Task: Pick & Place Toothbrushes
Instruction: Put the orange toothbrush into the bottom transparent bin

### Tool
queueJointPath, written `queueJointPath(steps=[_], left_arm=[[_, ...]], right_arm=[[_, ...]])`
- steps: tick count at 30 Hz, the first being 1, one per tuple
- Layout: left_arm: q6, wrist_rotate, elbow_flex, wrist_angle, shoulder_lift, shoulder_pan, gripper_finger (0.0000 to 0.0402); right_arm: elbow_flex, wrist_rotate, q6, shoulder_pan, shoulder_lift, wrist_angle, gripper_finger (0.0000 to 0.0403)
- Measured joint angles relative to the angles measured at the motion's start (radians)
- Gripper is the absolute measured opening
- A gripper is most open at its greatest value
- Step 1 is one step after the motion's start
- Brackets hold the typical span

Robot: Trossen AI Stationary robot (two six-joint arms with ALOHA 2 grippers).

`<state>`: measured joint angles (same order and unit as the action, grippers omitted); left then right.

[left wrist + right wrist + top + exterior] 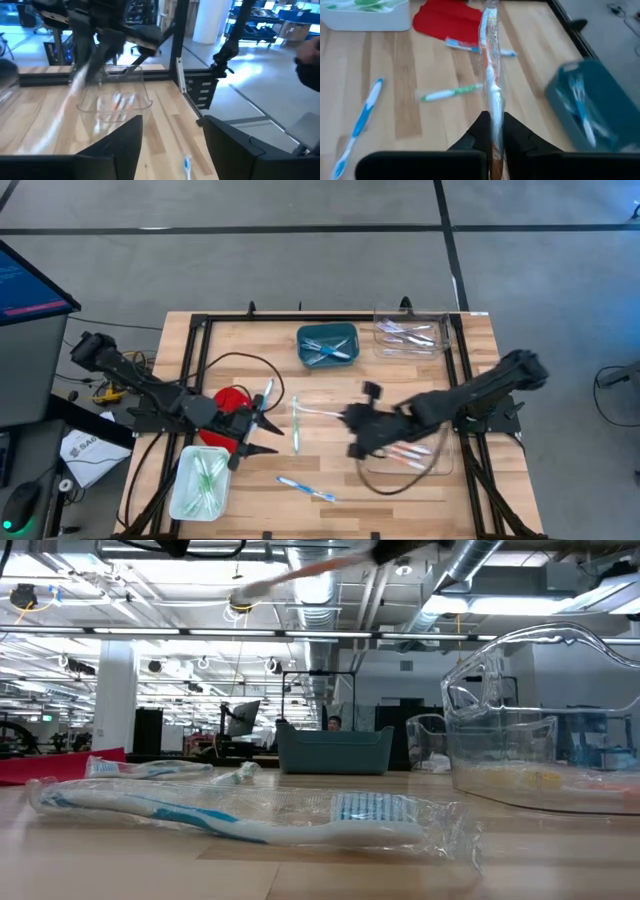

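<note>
A wrapped blue toothbrush (250, 818) lies closest, on the front of the table (420, 480). The right gripper (492, 127) is clenched on an orange toothbrush (490, 55), lifted over the table's middle. The left gripper (262, 432) is released, beside the white tray (200, 483) with green brushes (206, 473).

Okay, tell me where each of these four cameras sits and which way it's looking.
High: overhead, straight down on the wooden table; both arms show.
Low: table height, level across; wrapped blue-and-white toothbrush nearest.
Left wrist: past open left end effector toward clear plastic tray.
Right wrist: right end effector shut on wrapped orange-and-white toothbrush.
Shared: high and right wrist both show teal bin.
</note>
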<state>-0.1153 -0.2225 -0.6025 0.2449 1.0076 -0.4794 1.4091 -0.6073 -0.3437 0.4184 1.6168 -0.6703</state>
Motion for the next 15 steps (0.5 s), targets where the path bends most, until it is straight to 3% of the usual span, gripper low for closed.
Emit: queueJointPath(steps=[8,12,15], left_arm=[[-0.002,-0.004,0.000,0.078,0.051,-0.036,0.0198],[-0.021,-0.027,-0.001,0.108,0.090,-0.042,0.0200],[-0.044,-0.041,0.000,0.134,0.125,-0.042,0.0199]], right_arm=[[-0.309,-0.121,-0.322,0.232,-0.279,-0.004,0.0016],[-0.406,-0.217,-0.546,0.396,-0.336,-0.041,0.0016],[-0.429,-0.232,-0.747,0.500,-0.323,-0.135,0.0016]])
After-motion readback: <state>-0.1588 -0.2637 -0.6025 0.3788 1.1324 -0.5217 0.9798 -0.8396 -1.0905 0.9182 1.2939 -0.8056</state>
